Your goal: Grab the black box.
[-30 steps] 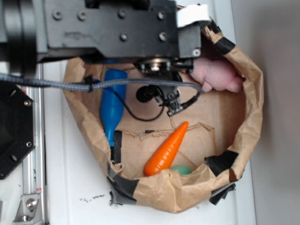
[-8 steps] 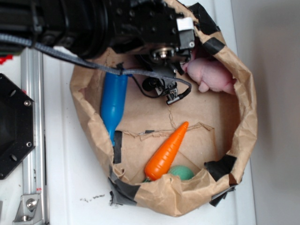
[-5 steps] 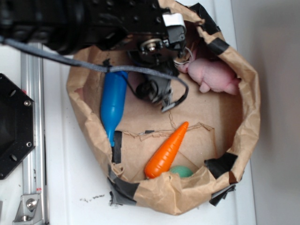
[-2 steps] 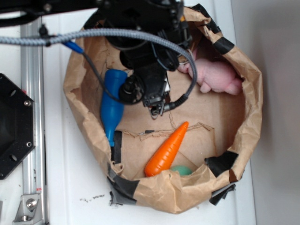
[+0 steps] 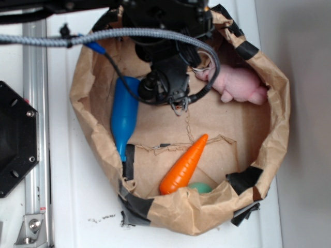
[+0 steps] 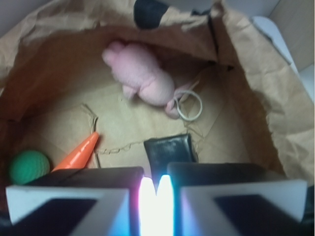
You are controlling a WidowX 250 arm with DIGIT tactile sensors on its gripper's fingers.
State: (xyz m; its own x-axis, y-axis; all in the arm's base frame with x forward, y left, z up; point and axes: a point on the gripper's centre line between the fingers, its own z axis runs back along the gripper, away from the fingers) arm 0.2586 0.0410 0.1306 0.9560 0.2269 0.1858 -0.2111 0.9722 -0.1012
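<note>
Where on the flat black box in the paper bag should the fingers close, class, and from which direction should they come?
Probably across two opposite side edges of the black box, coming straight down from above. It lies flat on the paper bag floor, so only its thin edges offer a grip, and the bag's walls block a sideways approach. The gripper hangs right over it.

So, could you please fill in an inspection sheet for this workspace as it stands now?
Surface: brown paper nest with black tape patches, on a white table.
Job's things: black box flat on the paper, just ahead of the fingers, ungrasped.
Clutter: pink plush, orange carrot, green ball, blue bottle, pale ring.
Grippers: gripper over the nest, jaws almost together, empty.
Cables: grey braided cable and thin black cable across the arm.
Surroundings: black hexagonal plate, metal rail.
</note>
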